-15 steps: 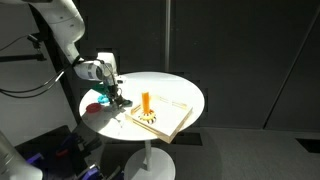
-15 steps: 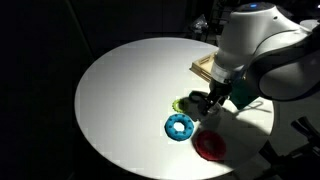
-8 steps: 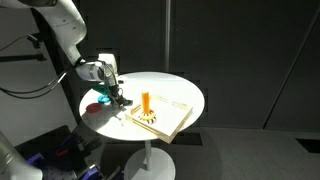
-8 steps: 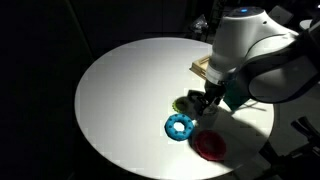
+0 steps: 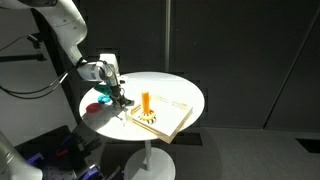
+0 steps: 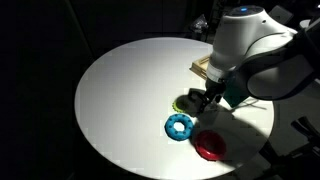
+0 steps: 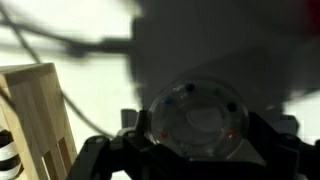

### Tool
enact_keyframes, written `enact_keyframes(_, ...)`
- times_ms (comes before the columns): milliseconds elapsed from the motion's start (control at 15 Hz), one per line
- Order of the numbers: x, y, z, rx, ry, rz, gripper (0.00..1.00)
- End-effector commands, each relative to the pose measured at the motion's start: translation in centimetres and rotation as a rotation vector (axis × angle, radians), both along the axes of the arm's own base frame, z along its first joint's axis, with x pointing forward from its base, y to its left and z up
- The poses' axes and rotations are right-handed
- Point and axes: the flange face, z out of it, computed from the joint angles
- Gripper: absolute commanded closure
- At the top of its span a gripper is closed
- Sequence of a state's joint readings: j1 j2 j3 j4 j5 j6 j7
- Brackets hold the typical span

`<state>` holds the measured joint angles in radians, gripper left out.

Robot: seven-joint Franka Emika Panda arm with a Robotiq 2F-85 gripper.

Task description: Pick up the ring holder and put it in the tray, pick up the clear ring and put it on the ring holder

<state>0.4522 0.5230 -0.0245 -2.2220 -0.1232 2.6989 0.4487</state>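
Note:
The orange ring holder stands upright in the wooden tray on the round white table. Its black-and-white base shows at the left edge of the wrist view, beside the tray wall. The clear ring, with small coloured dots inside, lies on the table between my fingers, which touch both its sides. My gripper is low on the table beside the tray, pointing down, and also shows in an exterior view. The arm hides the clear ring in both exterior views.
A green ring lies right beside the gripper, a blue ring in front of it and a red ring near the table edge. The tray corner is just behind the gripper. Black curtains surround the table.
Since a second ago the gripper has shifted slightly towards the green ring and settled over the clear ring. The fingers have closed slightly and the hand has moved a little in the last half second.

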Motion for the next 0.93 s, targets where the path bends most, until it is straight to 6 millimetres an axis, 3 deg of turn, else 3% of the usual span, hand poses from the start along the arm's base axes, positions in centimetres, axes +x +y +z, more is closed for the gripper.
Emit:
enact_keyframes(0,0.8,-0.9,3.0,-0.024,-0.003,-0.016,0.30)
enact_keyframes(333,2.4,-3.2,8.3,-0.056,-0.015,-0.038,0.30)
enact_keyframes(867,5.0,-9.9,15.7,-0.088,-0.059,-0.135,0.30)
